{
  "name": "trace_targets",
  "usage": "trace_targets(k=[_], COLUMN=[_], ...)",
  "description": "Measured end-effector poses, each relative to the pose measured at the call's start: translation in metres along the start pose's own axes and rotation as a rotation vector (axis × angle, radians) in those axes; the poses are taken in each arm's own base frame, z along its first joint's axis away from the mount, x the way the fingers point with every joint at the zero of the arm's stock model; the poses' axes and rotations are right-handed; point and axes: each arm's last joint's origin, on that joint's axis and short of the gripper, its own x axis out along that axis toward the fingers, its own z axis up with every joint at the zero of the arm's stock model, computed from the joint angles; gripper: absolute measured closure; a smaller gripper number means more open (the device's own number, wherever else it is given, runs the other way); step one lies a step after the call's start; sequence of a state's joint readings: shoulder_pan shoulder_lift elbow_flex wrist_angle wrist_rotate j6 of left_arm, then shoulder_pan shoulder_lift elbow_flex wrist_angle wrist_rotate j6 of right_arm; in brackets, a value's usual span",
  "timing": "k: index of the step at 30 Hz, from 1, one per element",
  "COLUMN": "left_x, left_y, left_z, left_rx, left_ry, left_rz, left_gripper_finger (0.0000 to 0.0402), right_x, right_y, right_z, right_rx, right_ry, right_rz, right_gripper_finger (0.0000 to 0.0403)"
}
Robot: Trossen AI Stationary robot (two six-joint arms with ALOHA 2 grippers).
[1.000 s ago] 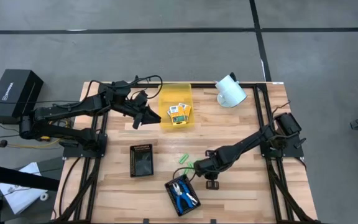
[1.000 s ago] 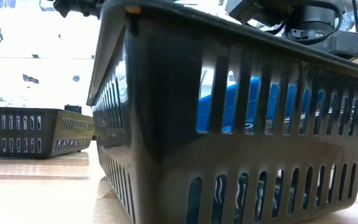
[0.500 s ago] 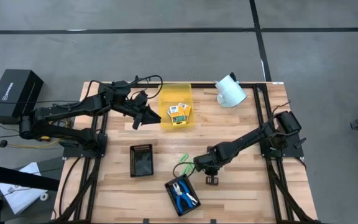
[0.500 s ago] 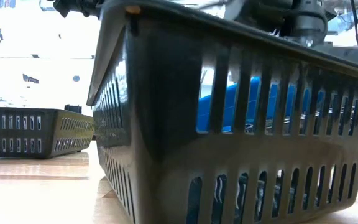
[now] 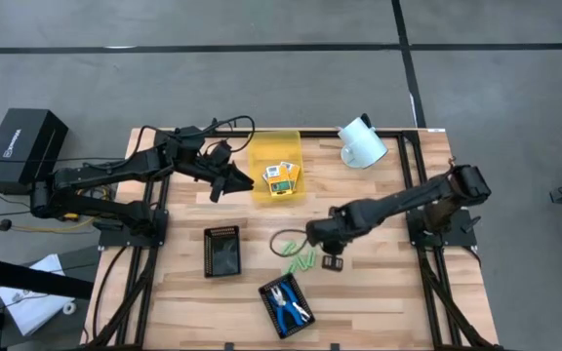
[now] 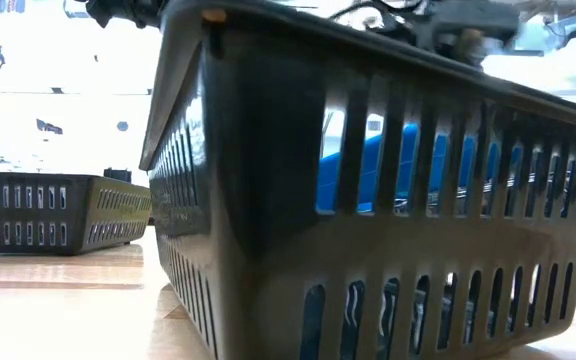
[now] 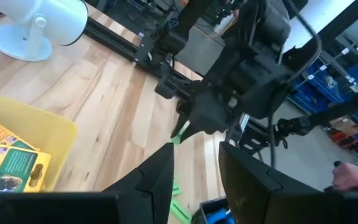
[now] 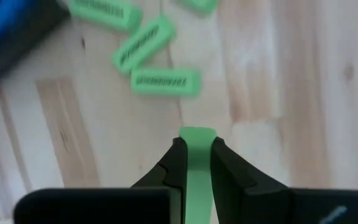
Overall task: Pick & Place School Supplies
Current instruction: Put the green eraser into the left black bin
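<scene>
Right gripper (image 5: pixel 312 237) sits mid-frame in the high view, clamped on a green stick (image 8: pixel 196 163); more green sticks (image 5: pixel 301 259) lie loose on the wood just below it. Left gripper (image 5: pixel 224 185) hangs upper left, beside the yellow bin (image 5: pixel 258 166), fingers apart, nothing in them. Printed boxes (image 5: pixel 281 177) are in the bin; pliers (image 5: pixel 286 301) sit in the black tray (image 5: pixel 270 312) at lower centre. Second tray (image 5: pixel 222 250) is left of centre. Plank table (image 5: pixel 379 292) stands on grey concrete floor; a white fan (image 5: pixel 361 142) is at its upper right corner.
</scene>
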State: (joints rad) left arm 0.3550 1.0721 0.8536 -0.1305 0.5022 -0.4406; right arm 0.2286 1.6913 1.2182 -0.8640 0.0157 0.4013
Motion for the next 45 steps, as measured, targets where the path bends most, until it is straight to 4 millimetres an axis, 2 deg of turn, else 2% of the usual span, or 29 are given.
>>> trace_targets(k=[5, 12, 18, 22, 25, 29, 33, 40, 45], left_x=[0.002, 0.002, 0.002, 0.002, 0.002, 0.002, -0.001, -0.004, -0.004], left_y=[0.001, 0.001, 0.001, 0.001, 0.001, 0.001, 0.001, 0.005, 0.005], left_z=[0.0, 0.0, 0.001, 0.001, 0.001, -0.004, -0.01, -0.015, -0.015], left_rx=[0.015, 0.018, 0.02, 0.027, 0.032, 0.051, 0.051, 0.048, 0.054], left_ry=[-0.002, -0.003, -0.005, -0.005, -0.002, 0.061, 0.121, 0.171, 0.171], left_rz=[0.005, 0.004, 0.003, 0.002, -0.005, -0.062, -0.057, -0.026, -0.027], left_gripper_finger=[0.028, 0.028, 0.028, 0.028, 0.028, 0.028, 0.0286, 0.0309, 0.0314], right_x=[-0.015, -0.009, -0.002, 0.004, 0.008, 0.012, 0.013, 0.013, 0.016], right_y=[-0.011, -0.022, -0.018, -0.006, 0.005, 0.015, 0.02, 0.02, 0.017], right_z=[0.038, 0.096, 0.144, 0.164, 0.174, 0.182, 0.187, 0.187, 0.179], right_rx=[-0.022, -0.112, -0.185, -0.235, -0.263, -0.285, -0.292, -0.299, -0.299], right_ry=[-0.094, -0.165, -0.25, -0.278, -0.3, -0.326, -0.34, -0.341, -0.248], right_rz=[0.01, -0.001, 0.051, 0.1, 0.13, 0.147, 0.156, 0.157, 0.136], right_gripper_finger=[0.0368, 0.0368, 0.0374, 0.0374, 0.0376, 0.0401, 0.0397, 0.0399, 0.0401])
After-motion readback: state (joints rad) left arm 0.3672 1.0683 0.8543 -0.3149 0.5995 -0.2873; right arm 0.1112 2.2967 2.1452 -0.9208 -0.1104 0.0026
